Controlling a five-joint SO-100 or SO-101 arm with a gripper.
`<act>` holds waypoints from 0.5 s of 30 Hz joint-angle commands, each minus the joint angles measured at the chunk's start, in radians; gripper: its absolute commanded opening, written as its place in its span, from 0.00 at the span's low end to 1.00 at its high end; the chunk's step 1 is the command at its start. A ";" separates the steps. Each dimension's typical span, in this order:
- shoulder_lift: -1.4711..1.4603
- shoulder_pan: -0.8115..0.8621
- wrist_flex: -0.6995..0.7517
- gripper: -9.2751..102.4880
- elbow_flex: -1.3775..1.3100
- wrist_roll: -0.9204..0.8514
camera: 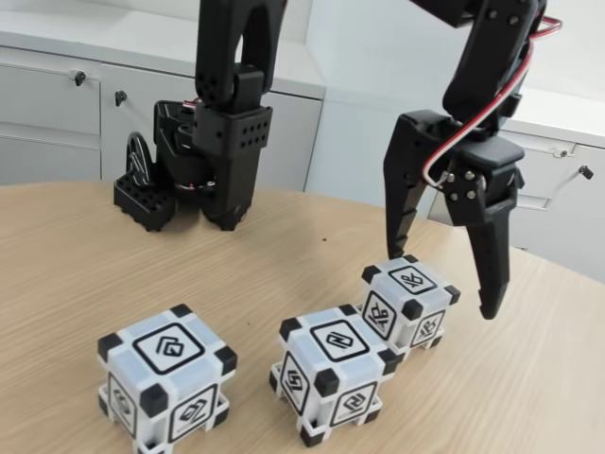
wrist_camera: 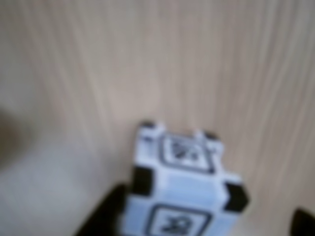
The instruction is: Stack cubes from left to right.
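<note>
Item: three cubes sitting in a row on the wooden table (camera: pixel 76 255), left cube (camera: pixel 166 383), middle cube (camera: pixel 336 372) and right cube (camera: pixel 408 301), none stacked. The gripper (camera: pixel 444 279) is hanging spread wide astride the right cube, apparently lining up to pinch it; the blurred wrist view is showing that cube (wrist_camera: pixel 182 189) between dark fingertips

Office or lab room. Pale grey cabinets (camera: pixel 57 113) with keyed locks line far wall in fixed view, light countertop (camera: pixel 95 43) above them. Plain white wall behind the gripper. Round light-wood laminate table (camera: pixel 85 274) in near ground, robot arm base (camera: pixel 203 161) fixed at its far edge. Even, bright indoor light. Wrist view blurred, shows same wood grain.
</note>
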 commanded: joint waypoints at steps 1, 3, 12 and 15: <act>0.051 0.012 0.005 0.40 -0.009 -0.018; 0.048 0.012 0.005 0.40 -0.008 -0.026; -0.043 0.012 0.006 0.40 -0.008 0.000; -0.043 0.015 0.006 0.40 -0.008 0.012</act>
